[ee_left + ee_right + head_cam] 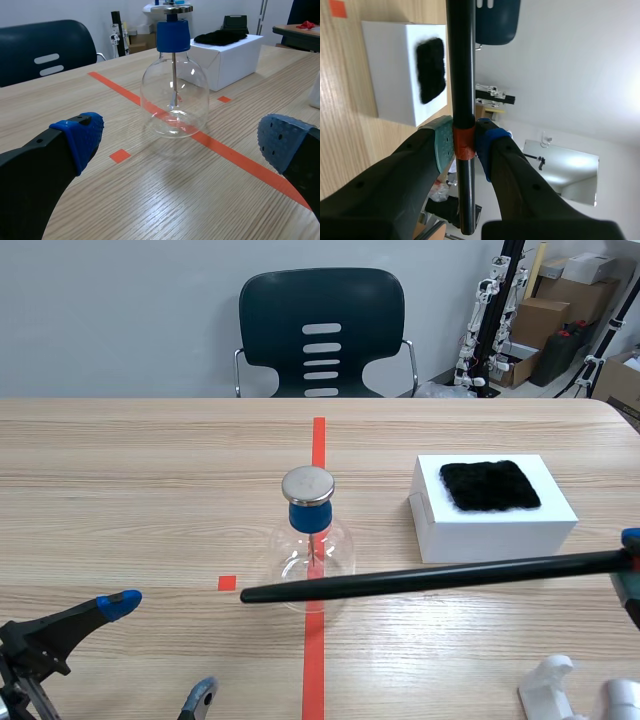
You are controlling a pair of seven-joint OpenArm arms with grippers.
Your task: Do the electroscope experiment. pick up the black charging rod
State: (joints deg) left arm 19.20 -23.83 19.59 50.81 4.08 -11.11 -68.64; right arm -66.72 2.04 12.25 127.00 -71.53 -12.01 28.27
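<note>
Right gripper (465, 144) is clamped on the black rod (430, 578), pads squeezing it at an orange-red band near one end. The rod hangs roughly level over the table (120, 490). Its free tip crosses in front of the glass flask (308, 550) in the scene view, can't tell if they touch. The flask sits on the red tape line. Off to its right is a white box (470, 530) with a black fuzzy cloth (490, 485) on top. Left gripper (162, 648) sits low, fingers wide apart and holding nothing, flask ahead of it. A chair (320, 330) stands behind the table.
</note>
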